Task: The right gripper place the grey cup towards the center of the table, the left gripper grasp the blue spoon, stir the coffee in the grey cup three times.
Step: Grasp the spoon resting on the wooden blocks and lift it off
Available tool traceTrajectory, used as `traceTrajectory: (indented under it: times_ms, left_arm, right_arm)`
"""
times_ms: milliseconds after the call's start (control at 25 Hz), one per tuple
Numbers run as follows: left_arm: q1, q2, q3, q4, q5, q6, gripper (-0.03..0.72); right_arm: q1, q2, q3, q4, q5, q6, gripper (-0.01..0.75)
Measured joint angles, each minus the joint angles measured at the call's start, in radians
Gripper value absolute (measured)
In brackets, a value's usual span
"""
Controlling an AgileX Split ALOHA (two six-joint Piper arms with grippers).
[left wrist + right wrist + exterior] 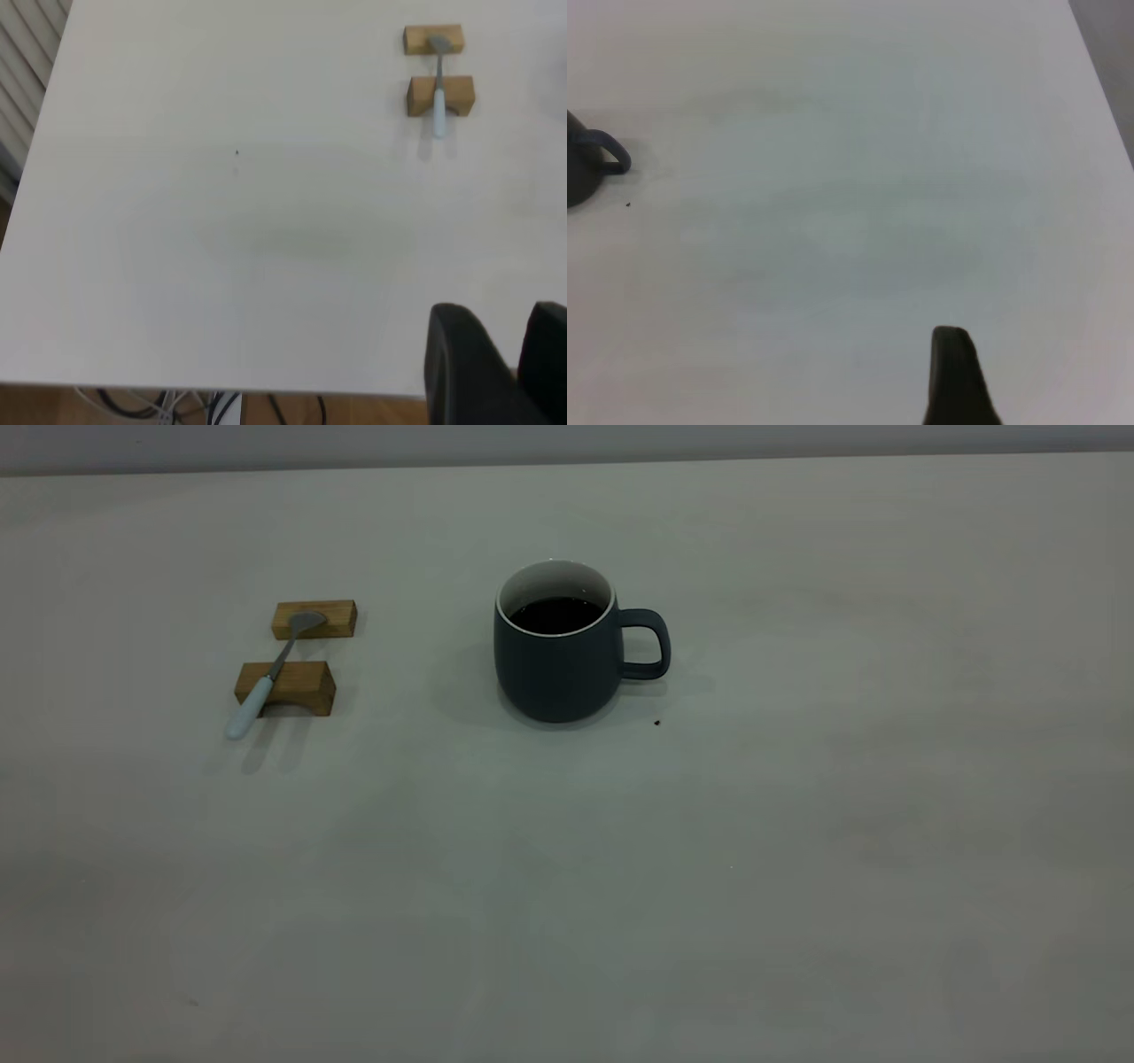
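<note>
The grey cup [554,664] stands upright near the middle of the table [797,824] with its handle pointing right, and dark coffee [556,614] sits inside. The right wrist view catches only its edge and handle [602,158]. The blue spoon [266,677] lies across two wooden blocks at the left, bowl on the far block; the left wrist view also shows the spoon [438,97]. Neither gripper appears in the exterior view. My left gripper [500,312] hovers by the table's near edge, far from the spoon, fingers partly open and empty. One finger [952,363] of my right gripper shows, far from the cup.
Two tan wooden blocks [314,620] [285,688] carry the spoon. A small dark speck [656,723] lies on the table just right of the cup. Cables and a wooden floor [292,409] show beyond the table edge in the left wrist view.
</note>
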Motion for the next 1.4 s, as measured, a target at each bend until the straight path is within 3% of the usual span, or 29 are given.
traceTrajectory:
  times_ms: [240,640,1000,1240,1400]
  left_arm:
    - [0.0,0.057,-0.002,-0.001,-0.033,0.0,0.27]
    - [0.0,0.578,-0.065,-0.001,-0.143,-0.008,0.52]
    - [0.0,1.106,-0.235,-0.029,-0.297,-0.075,0.531]
    - [-0.002,1.377,-0.25,-0.115,-0.483,-0.067,0.532]
    - [-0.045,1.548,-0.264,-0.139,-0.56,-0.047,0.537]
  right_arm:
    - [0.0,0.0,0.0,0.0,0.0,0.0,0.529]
    - [0.0,0.0,0.0,0.0,0.0,0.0,0.529]
    - [0.0,0.0,0.0,0.0,0.0,0.0,0.529]
    - [0.0,0.0,0.0,0.0,0.0,0.0,0.529]
    - [0.0,0.0,0.0,0.0,0.0,0.0,0.529]
